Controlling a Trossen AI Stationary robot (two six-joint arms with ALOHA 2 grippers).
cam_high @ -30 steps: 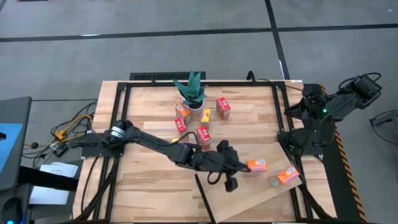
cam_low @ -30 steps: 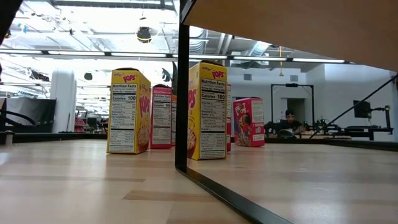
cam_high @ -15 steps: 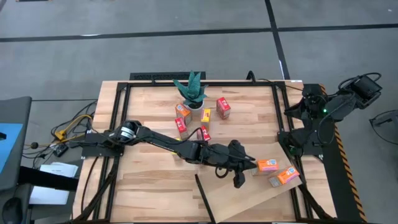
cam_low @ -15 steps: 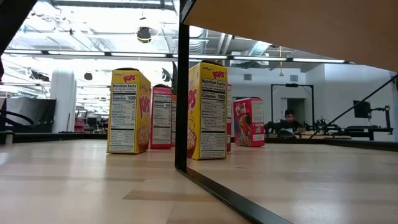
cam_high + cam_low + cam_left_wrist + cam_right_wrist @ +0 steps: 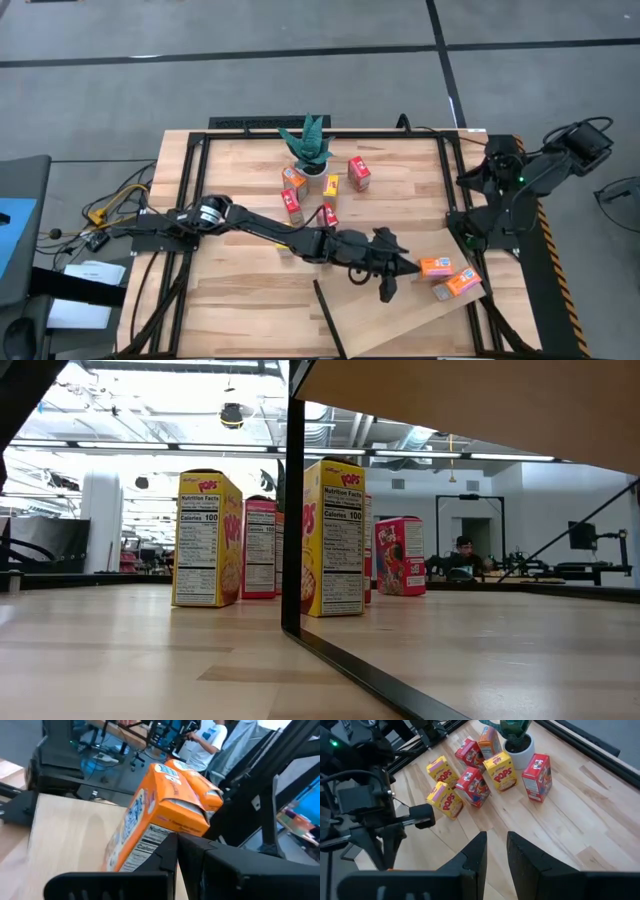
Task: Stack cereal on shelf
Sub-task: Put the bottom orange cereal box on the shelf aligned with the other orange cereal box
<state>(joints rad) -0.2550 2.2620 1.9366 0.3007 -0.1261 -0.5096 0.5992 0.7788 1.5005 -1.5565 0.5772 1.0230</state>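
Observation:
An orange cereal box (image 5: pixel 434 267) (image 5: pixel 160 810) stands upright on the pale shelf board (image 5: pixel 400 315) (image 5: pixel 70 820) at the table's near right. A second orange box (image 5: pixel 459 283) (image 5: pixel 202 782) lies just beyond it. My left gripper (image 5: pixel 408 266) (image 5: pixel 177 842) is shut, reaching level from the left up to the first box. Several red, yellow and orange boxes (image 5: pixel 327 215) (image 5: pixel 470 785) stand on the tabletop near the plant. My right gripper (image 5: pixel 495 852) is folded back at the table's right edge (image 5: pixel 505 170), slightly open and holding nothing. My left gripper pushes with its shut fingertips against the nearer orange box's side (image 5: pixel 165 832), the side that faces the table's left. The fingers come level from the left. The box stands upright on the shelf board, close to the second orange box.
A green potted plant (image 5: pixel 308 150) (image 5: pixel 516 735) stands at the far middle among the standing boxes. In the low view the shelf's dark edge (image 5: pixel 292 510) crosses in front of the yellow boxes (image 5: pixel 207 540). Black frame rails (image 5: pixel 300 127) border the table. Cables (image 5: pixel 110 210) lie at the left.
My left gripper has gone toward the table's right edge, staying shut. The orange box in front of it has slid rightward along the shelf board, closer to the second orange box, and still stands upright.

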